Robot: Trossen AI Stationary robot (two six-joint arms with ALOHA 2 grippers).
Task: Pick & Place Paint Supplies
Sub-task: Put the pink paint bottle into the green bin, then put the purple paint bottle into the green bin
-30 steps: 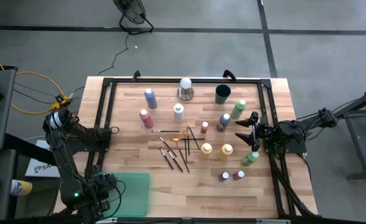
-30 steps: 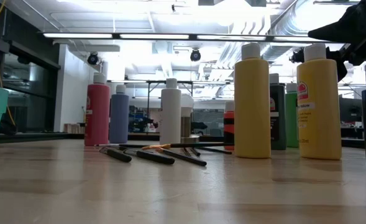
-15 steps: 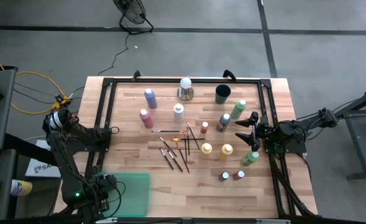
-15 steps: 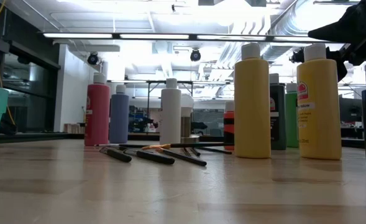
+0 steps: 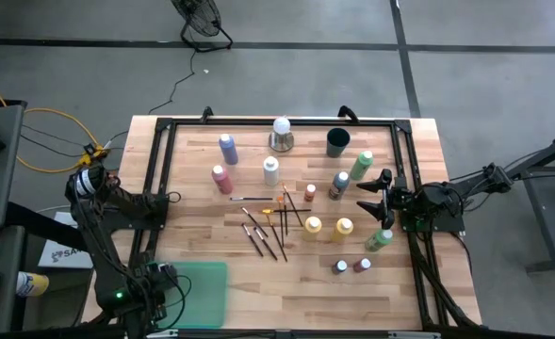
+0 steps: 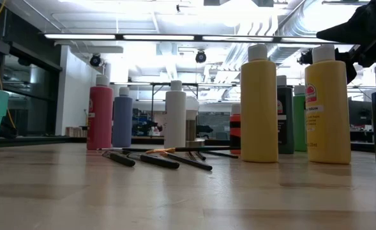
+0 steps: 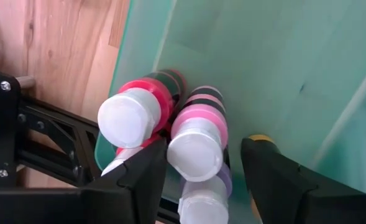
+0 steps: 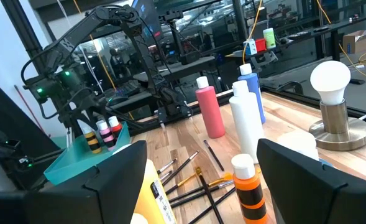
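Now L gripper (image 7: 204, 171) jaws apart astride pink bottle (image 7: 196, 134) in teal bin (image 7: 282, 74).

Bottles: pink bottle (image 8: 210, 112), white bottle (image 8: 247, 127), blue bottle (image 8: 250, 87) upright on the wooden surface (image 8: 294, 115).
Brushes: thin brushes (image 8: 195, 177) scattered.
Teal bin (image 8: 89, 158): holds small bottles.
Bulb: white ball (image 8: 330, 78) on metal base.

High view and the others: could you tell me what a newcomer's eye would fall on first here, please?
Probably the cluster of paint bottles and thin brushes in the middle of the wooden table, near the right gripper, which is open. Then the teal bin at the near left corner, where the left gripper straddles a pink-banded bottle.
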